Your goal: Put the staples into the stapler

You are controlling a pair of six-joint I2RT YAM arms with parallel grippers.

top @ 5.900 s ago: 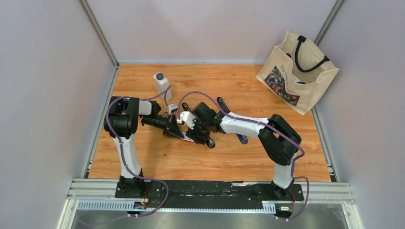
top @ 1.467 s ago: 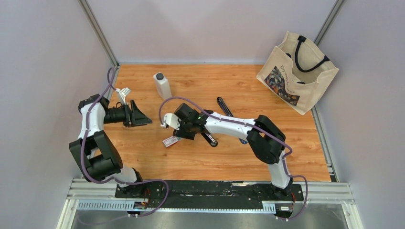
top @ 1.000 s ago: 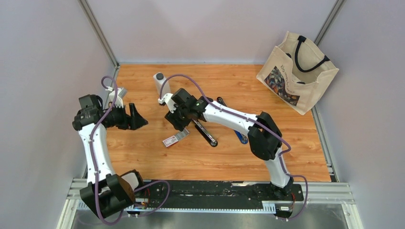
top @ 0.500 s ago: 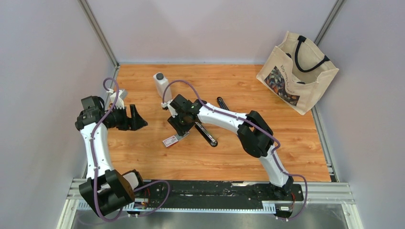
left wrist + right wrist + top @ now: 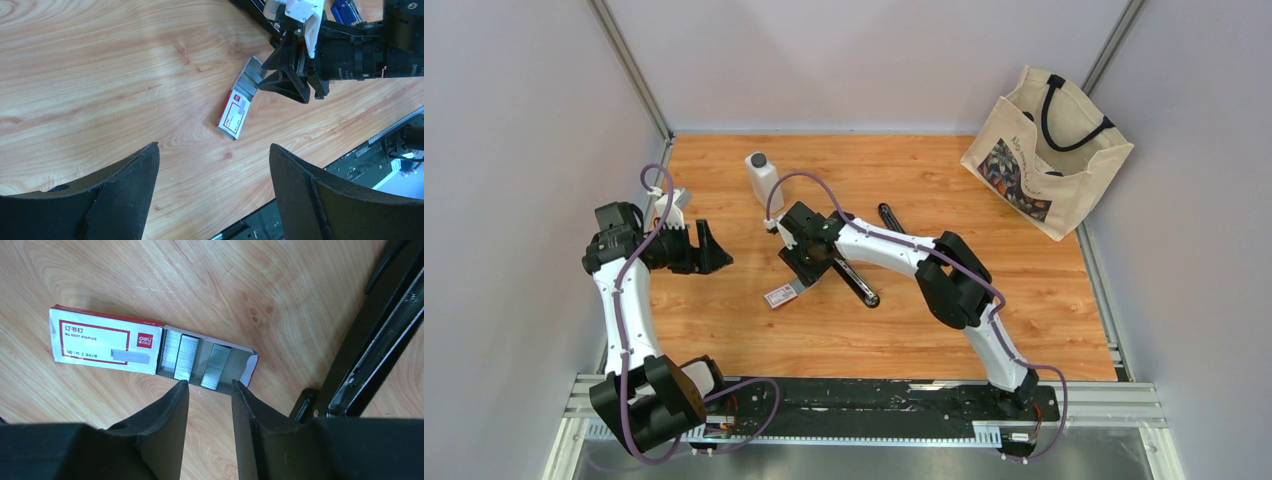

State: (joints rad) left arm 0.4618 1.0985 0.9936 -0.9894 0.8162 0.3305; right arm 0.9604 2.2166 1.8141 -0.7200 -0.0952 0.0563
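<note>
Right gripper (image 5: 210, 390), slightly parted and empty, has moved over the staples (image 5: 105, 342), tray slid open on the bench (image 5: 300, 280) beside the open stapler (image 5: 380, 335); my left gripper (image 5: 214, 150), spread wide, has backed off left. Picking a strip looks next.

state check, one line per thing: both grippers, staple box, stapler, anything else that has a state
staples box: lying flat, tray slid partly out, staples showing.
stapler: swung open, magazine exposed.
right gripper: narrowly open, empty, over the tray.
left gripper: wide open, empty, off to the side.
bottle: upright, capped.
tote bag: standing, mouth open.
</note>
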